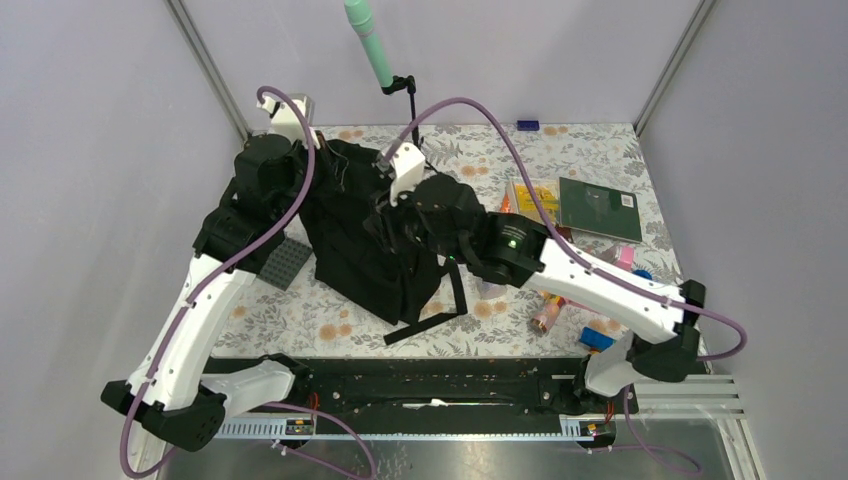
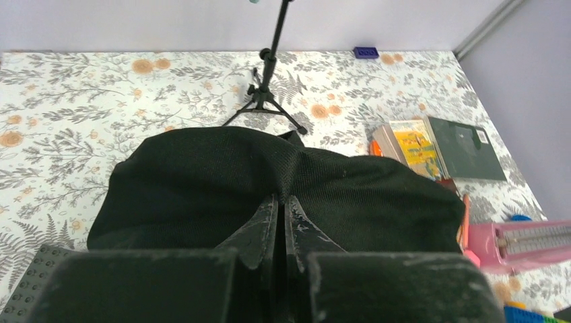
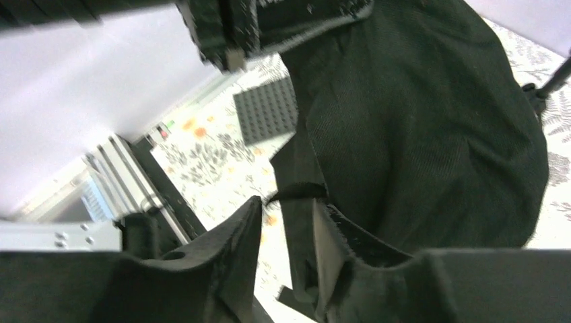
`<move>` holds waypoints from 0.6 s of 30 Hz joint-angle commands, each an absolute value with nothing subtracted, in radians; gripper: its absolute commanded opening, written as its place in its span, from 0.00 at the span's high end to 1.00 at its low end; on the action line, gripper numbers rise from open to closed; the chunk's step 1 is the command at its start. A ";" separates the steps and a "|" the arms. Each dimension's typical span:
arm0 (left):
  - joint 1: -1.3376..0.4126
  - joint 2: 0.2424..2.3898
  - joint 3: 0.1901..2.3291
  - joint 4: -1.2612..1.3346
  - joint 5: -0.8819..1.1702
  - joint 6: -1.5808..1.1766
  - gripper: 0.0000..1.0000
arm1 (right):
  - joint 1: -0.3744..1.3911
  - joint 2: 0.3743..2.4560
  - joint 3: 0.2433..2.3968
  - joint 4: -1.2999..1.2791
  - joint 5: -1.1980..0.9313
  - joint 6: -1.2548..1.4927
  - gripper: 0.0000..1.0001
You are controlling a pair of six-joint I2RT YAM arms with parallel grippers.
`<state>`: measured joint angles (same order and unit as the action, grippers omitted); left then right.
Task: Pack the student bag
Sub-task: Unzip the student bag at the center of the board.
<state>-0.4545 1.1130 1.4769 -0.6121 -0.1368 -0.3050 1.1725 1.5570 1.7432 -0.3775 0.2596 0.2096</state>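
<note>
Left wrist: claw (image 2: pixel 279 210) pinches student bag (image 2: pixel 195 178).

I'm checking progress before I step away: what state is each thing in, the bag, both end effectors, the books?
student bag: bunched up, fabric pinched.
left end effector: shut on the student bag.
right end effector: open around a strap.
green book: closed, lying flat outside the bag.

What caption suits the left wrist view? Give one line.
Left hand pinches the bag; tripod and books beyond.
</note>
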 commanded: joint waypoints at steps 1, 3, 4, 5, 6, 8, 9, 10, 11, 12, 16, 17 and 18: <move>-0.465 1.033 1.433 -0.491 -0.045 -0.258 1.00 | 1.167 1.382 1.609 -0.315 0.275 0.154 0.48; -0.465 1.011 1.410 -0.476 -0.030 -0.241 1.00 | 1.167 1.315 1.519 -0.305 0.286 0.153 0.34; -0.465 0.999 1.399 -0.471 -0.032 -0.236 1.00 | 1.167 1.280 1.469 -0.297 0.287 0.150 0.28; -0.465 0.992 1.392 -0.468 -0.037 -0.234 1.00 | 1.167 1.250 1.415 -0.274 0.285 0.146 0.23; -0.465 0.985 1.385 -0.468 -0.039 -0.230 1.00 | 1.167 1.217 1.364 -0.251 0.278 0.141 0.19; -0.465 0.978 1.377 -0.468 -0.034 -0.222 1.00 | 1.167 1.157 1.278 -0.219 0.270 0.136 0.15; -0.465 0.977 1.371 -0.468 -0.029 -0.217 1.00 | 1.167 1.134 1.238 -0.206 0.277 0.136 0.13; -0.465 0.976 1.369 -0.468 -0.022 -0.212 1.00 | 1.167 1.114 1.206 -0.194 0.282 0.133 0.12; -0.465 0.974 1.366 -0.469 -0.017 -0.207 1.00 | 1.168 1.096 1.173 -0.177 0.292 0.128 0.10; -0.465 0.974 1.365 -0.471 -0.015 -0.203 1.00 | 1.168 1.084 1.143 -0.162 0.305 0.121 0.09; -0.464 0.965 1.360 -0.469 -0.011 -0.195 1.00 | 1.167 1.066 1.087 -0.127 0.413 0.066 0.06; -0.465 0.964 1.358 -0.469 -0.011 -0.195 1.00 | 1.167 1.068 1.079 -0.114 0.432 0.054 0.05; -0.465 0.962 1.358 -0.468 -0.010 -0.194 1.00 | 1.168 1.070 1.065 -0.086 0.440 0.042 0.05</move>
